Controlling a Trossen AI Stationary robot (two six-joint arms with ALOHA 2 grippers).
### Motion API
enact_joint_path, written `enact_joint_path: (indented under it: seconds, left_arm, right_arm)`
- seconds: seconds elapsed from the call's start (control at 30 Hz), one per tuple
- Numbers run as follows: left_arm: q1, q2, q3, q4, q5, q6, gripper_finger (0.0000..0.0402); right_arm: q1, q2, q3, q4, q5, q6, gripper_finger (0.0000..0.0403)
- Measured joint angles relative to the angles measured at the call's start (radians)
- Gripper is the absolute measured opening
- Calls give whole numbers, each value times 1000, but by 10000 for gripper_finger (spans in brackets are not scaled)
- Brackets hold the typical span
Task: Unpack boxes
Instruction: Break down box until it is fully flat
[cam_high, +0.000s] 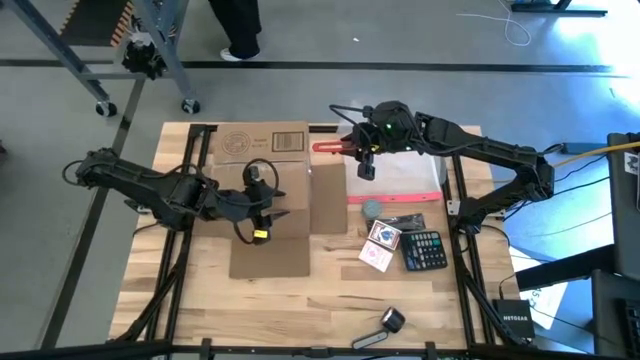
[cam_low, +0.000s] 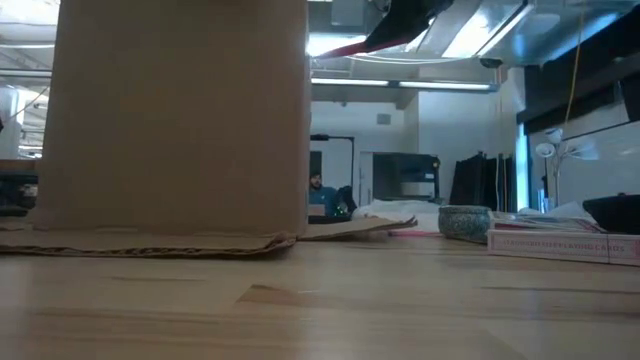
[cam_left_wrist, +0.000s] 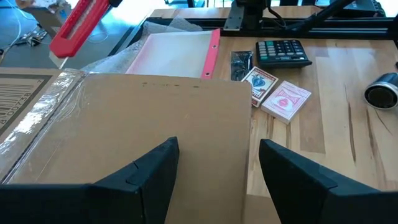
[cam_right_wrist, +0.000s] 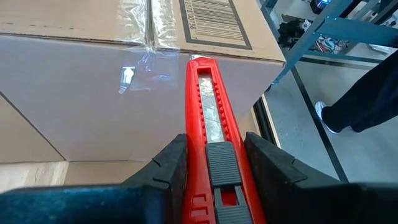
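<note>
Pinching a red box cutter, the right claw holds it beside the cardboard box, which stands at the back left of the table with clear tape over its top seam, apparently uncut. The left claw hangs spread above the box. A pouch, cards and calculator lie beside the box. Its barcode label is unreadable.

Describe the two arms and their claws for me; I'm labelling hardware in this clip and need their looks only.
Both arms are dark, nearly black, jointed segments with thin black cables looping along them. The left claw has two broad, matte black, wedge-shaped fingers; a small yellow mark shows near it in the high view. The right claw has the same dark angular fingers, and a small green light glows on its wrist.
</note>
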Motion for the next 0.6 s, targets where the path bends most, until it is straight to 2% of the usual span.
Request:
enact_joint_path:
  seconds: [0.6]
  left_arm:
    - [3, -1, -1, 15, 1, 1, 219]
  right_arm:
    - [-1, 46, 0, 44, -60, 32, 134]
